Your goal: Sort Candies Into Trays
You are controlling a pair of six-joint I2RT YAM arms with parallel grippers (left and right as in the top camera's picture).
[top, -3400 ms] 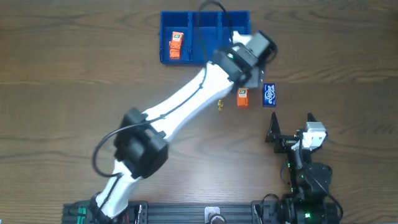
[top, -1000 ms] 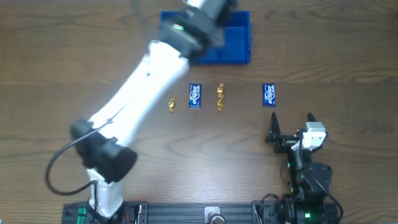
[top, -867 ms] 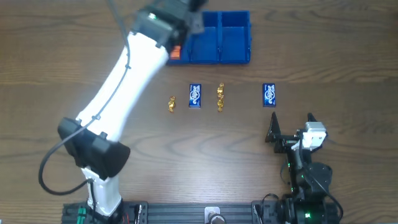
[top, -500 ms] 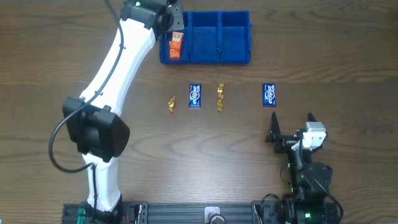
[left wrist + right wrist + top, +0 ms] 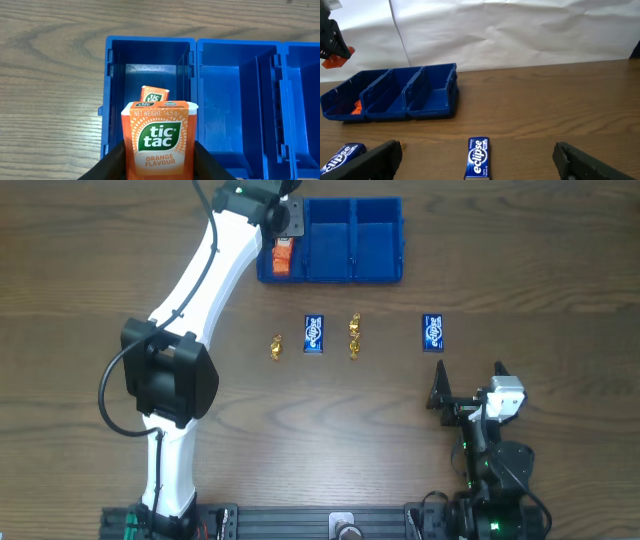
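I am holding a glossy orange candy box (image 5: pixel 160 137) clamped upright in the left gripper (image 5: pixel 160 167), hanging over the far-left bin of the blue plastic tray (image 5: pixel 330 277), which has three rectangular bins. Two more orange boxes are lying inside that bin. On the wood-grain table (image 5: pixel 560 300) two flat blue packs (image 5: pixel 313 333) (image 5: pixel 433 332) are lying, with crinkled gold-wrapped sweets (image 5: pixel 276 347) (image 5: pixel 354 338) in two spots. The right gripper (image 5: pixel 468 383) is sitting near right, fingers apart.
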